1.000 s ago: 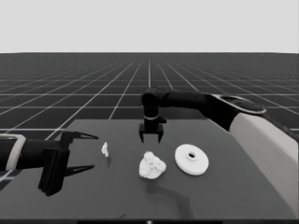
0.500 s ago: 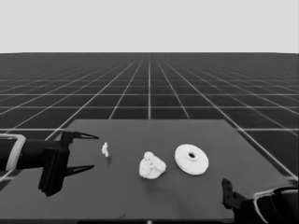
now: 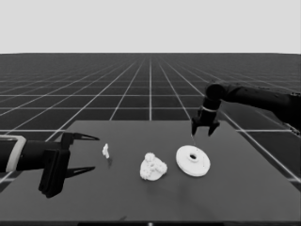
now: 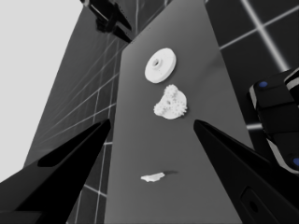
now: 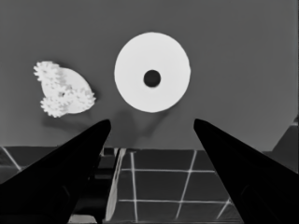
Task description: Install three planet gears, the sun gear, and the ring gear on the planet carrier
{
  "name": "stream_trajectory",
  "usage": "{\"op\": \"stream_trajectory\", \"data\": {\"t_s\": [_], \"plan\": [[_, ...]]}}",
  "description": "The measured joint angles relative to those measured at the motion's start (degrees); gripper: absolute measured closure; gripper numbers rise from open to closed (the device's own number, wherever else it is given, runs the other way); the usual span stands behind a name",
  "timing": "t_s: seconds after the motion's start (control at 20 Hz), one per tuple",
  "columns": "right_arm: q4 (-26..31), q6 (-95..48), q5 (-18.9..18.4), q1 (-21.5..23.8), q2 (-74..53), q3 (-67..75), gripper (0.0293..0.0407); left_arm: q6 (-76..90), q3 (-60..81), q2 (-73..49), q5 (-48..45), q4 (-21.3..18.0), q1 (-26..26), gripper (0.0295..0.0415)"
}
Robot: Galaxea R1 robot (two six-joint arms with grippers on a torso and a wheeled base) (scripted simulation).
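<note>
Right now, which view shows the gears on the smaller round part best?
The right wrist view: the gears show separate teeth on the smaller round part. The left wrist view shows them smaller; the head view shows only a white lump.

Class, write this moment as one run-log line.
right pincer: open, high above larger round part | gears on smaller round part | left pincer: open, parked, table's left end

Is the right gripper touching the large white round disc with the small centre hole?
Apart. In the right wrist view the right gripper has its open fingers short of the larger round part, with dark table between them; the head view agrees.
</note>
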Motion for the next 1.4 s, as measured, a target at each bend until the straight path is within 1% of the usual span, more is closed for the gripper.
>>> {"op": "stream_trajectory", "data": {"t_s": [0.15,0.2,0.25,0.3,0.35,0.45,0.6,0.65,0.7,1.15,1.2,1.25,1.3,1.35,1.4], "plan": [[-0.1,-0.5,-0.5,-0.1,1.6,-3.4,0.0315,0.0,0.0,0.0,0.0,0.0,0.0,0.0326],[-7.0,0.2,5.0,-7.1,1.0,-1.9,0.0315,0.0,0.0,0.0,0.0,0.0,0.0,0.0326],[-11.3,-0.3,8.3,-13.7,1.6,-3.3,0.0315,0.0,0.0,0.0,0.0,0.0,0.0,0.0326],[-13.6,-1.2,10.3,-17.3,2.7,-5.8,0.0315,0.0,0.0,0.0,0.0,0.0,0.0,0.0326],[-14.8,-2.1,11.6,-19.2,3.5,-7.8,0.0315,0.0,0.0,0.0,0.0,0.0,0.0,0.0326],[-15.7,-3.0,12.9,-20.8,4.5,-10.0,0.0315,0.0,0.0,0.0,0.0,0.0,0.0,0.0326],[-16.1,-3.4,13.4,-21.4,5.0,-11.0,0.0315,0.0,0.0,0.0,0.0,0.0,0.0,0.0326],[-16.1,-3.4,13.5,-21.5,5.0,-11.1,0.0315,0.0,0.0,0.0,0.0,0.0,0.0,0.0326],[-16.2,-3.4,13.5,-21.5,5.0,-11.2,0.0350,0.0,0.0,0.0,0.0,0.0,0.0,0.0326],[-16.2,-3.5,13.6,-21.5,5.0,-11.3,0.0351,0.0,0.0,0.0,0.0,0.0,0.0,0.0326],[-10.9,0.2,7.1,-16.2,1.4,-2.7,0.0351,0.0,0.0,0.0,0.0,0.0,0.0,0.0326],[-6.6,1.2,3.8,-9.3,0.4,-0.5,0.0351,0.0,0.0,0.0,0.0,0.0,0.0,0.0326],[-3.8,0.9,2.0,-5.2,0.6,-1.1,0.0351,0.0,0.0,0.0,0.0,0.0,0.0,0.0326],[-2.2,0.4,0.9,-2.9,1.1,-2.0,0.0351,0.0,0.0,0.0,0.0,0.0,0.0,0.0326],[-1.3,0.1,0.3,-1.7,1.4,-2.9,0.0351,0.0,0.0,0.0,0.0,0.0,0.0,0.0326]]}}
